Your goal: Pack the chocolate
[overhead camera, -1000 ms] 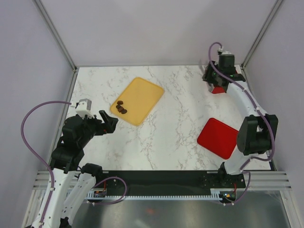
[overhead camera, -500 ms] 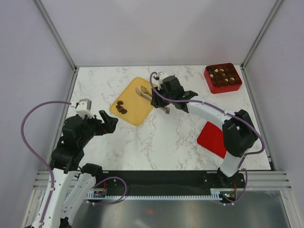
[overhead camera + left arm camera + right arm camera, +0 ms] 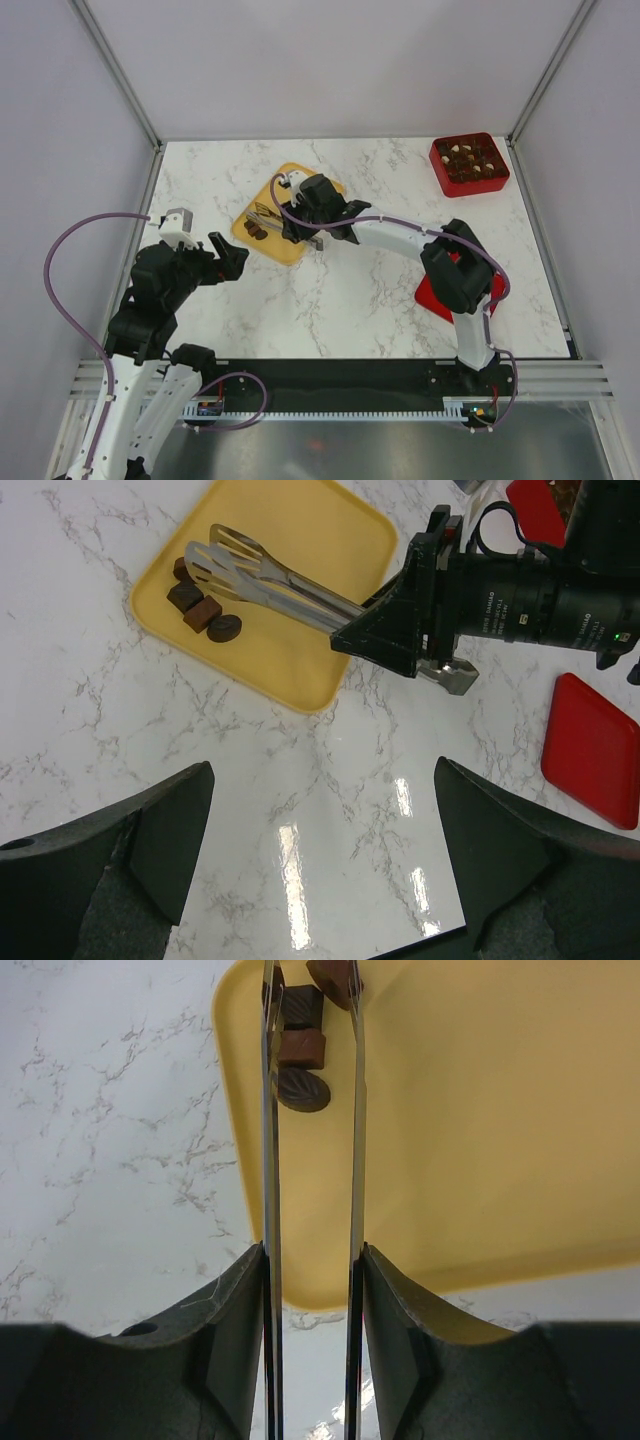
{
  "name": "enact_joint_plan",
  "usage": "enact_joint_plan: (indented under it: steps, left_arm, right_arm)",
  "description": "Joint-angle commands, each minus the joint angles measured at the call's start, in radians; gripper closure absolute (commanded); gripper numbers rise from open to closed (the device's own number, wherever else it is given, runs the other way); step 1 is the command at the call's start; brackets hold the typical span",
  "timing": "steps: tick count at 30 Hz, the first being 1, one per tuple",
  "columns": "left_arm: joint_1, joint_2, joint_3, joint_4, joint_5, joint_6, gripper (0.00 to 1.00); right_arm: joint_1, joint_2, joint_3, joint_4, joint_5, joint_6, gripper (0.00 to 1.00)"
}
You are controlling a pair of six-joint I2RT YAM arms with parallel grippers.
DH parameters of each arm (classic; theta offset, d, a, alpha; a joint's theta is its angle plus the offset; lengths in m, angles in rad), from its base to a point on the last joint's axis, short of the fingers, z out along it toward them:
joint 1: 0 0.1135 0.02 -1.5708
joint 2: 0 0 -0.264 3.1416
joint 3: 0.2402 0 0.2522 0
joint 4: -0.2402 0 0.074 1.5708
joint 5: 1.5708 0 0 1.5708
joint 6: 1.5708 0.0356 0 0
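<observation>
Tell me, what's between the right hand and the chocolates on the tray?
Only metal tongs, gripped by the right hand, reach to the chocolates; left wrist view shows it.

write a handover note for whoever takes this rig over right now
Right hand: shut on the metal tongs, reaching over the yellow tray, with the open tong tips at the pieces there.
Left hand: open, empty, hanging over the table at the near left.
Things: four dark chocolate pieces lie bunched at one corner of the tray. The red box sits at the far right corner. The red lid lies flat by the right arm.
Done: the box already holds brown and cream pieces.
Left: move the four tray pieces to the box, then probably put the lid on.
</observation>
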Motion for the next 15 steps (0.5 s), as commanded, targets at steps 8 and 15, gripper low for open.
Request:
enact_joint_plan:
  steps: [8,15]
  left_arm:
    - [0.006,-0.012,-0.006,0.030,-0.012,0.012,0.00]
    - [0.006,-0.011,-0.008,0.029,-0.012,0.012,0.00]
  right_arm:
    - [-0.003,0.080,0.099,0.054,-0.014,-0.015,0.52]
    - [-0.003,0.100,0.099,0.047,-0.005,-0.017,0.53]
